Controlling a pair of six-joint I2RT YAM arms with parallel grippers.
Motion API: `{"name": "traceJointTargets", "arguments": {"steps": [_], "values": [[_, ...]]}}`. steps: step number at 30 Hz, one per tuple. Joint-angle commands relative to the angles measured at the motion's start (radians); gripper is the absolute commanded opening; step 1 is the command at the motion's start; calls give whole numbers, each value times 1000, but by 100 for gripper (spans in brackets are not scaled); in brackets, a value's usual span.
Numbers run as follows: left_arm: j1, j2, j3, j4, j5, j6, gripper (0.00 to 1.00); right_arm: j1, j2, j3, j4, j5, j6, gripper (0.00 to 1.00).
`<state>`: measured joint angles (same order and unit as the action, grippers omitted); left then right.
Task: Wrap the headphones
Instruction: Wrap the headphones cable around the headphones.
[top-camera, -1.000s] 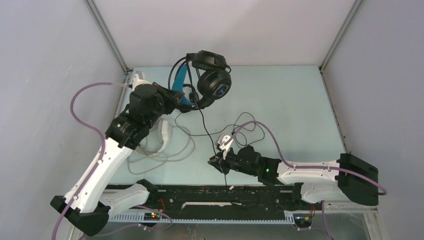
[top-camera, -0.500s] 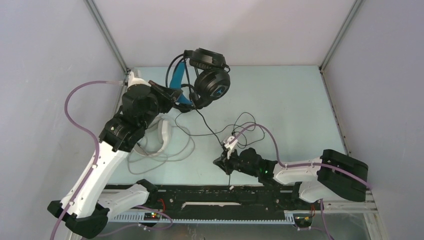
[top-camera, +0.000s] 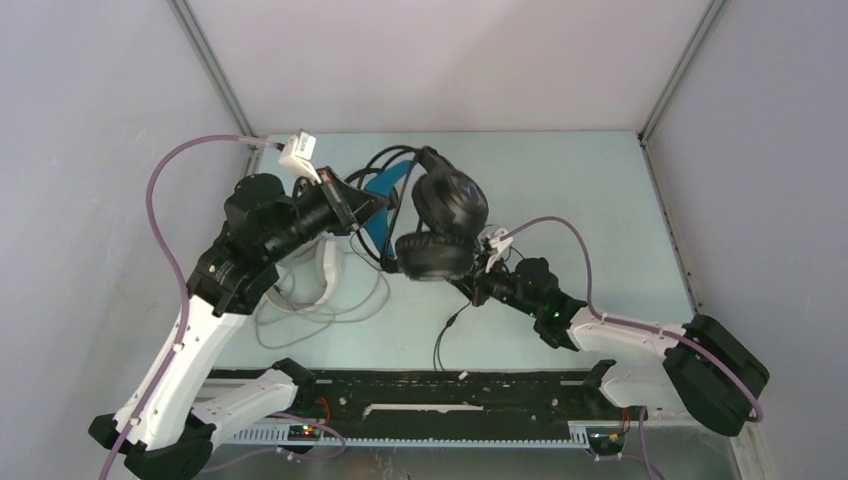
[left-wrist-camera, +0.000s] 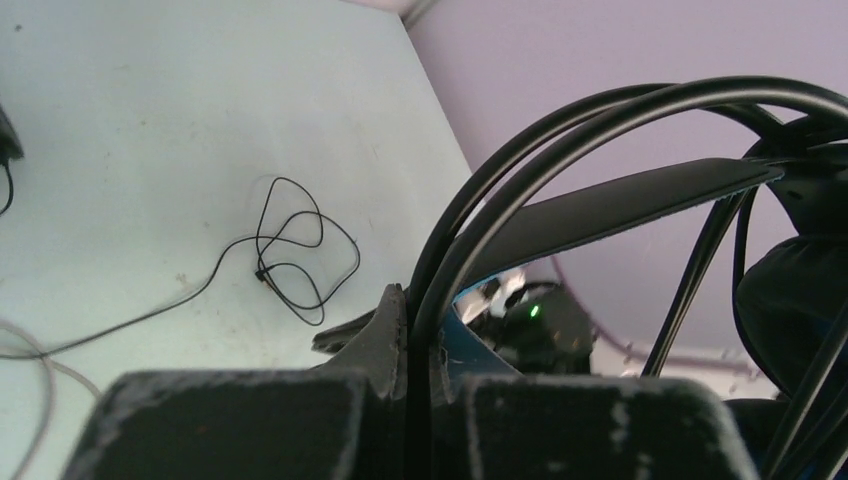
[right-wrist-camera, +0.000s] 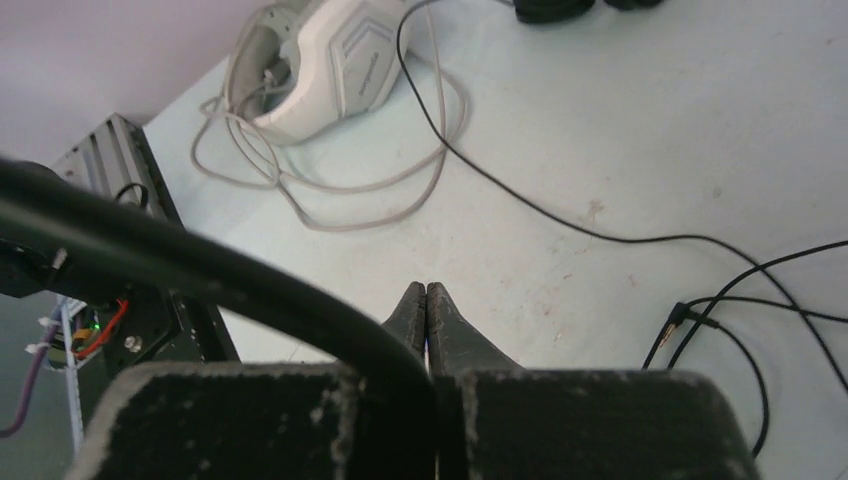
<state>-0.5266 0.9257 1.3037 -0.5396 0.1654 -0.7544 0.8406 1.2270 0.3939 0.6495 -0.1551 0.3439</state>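
white headset (right-wrist-camera: 335, 60) plain from right wrist, half hidden overhead

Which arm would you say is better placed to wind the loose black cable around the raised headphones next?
Right, probably. The left gripper is shut on the headband of the black-and-blue headphones, holding them up. The right gripper, shut, sits beside the lower ear cup, where the loose cable trails.

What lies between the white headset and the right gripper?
Loops of grey cable; the right wrist view shows them between white headset and right gripper.
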Motion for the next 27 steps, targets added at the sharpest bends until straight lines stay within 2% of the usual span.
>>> {"name": "traceJointTargets", "arguments": {"steps": [1,8,13,17,21,27], "values": [[5,-29,41,78,254,212,0,-73,-93,50,-87,-94,32,0],[5,-25,36,-78,254,499,0,-166,-267,96,-252,-169,79,0],[5,-38,25,-104,227,678,0,-194,-359,183,-417,-212,81,0],[5,-62,-35,-79,261,893,0,-196,-390,248,-499,-275,62,0],[4,-72,-101,-31,266,1002,0,-198,-368,329,-593,-355,32,0],[4,-55,-122,-37,233,1086,0,-203,-353,424,-742,-503,33,0]]}}
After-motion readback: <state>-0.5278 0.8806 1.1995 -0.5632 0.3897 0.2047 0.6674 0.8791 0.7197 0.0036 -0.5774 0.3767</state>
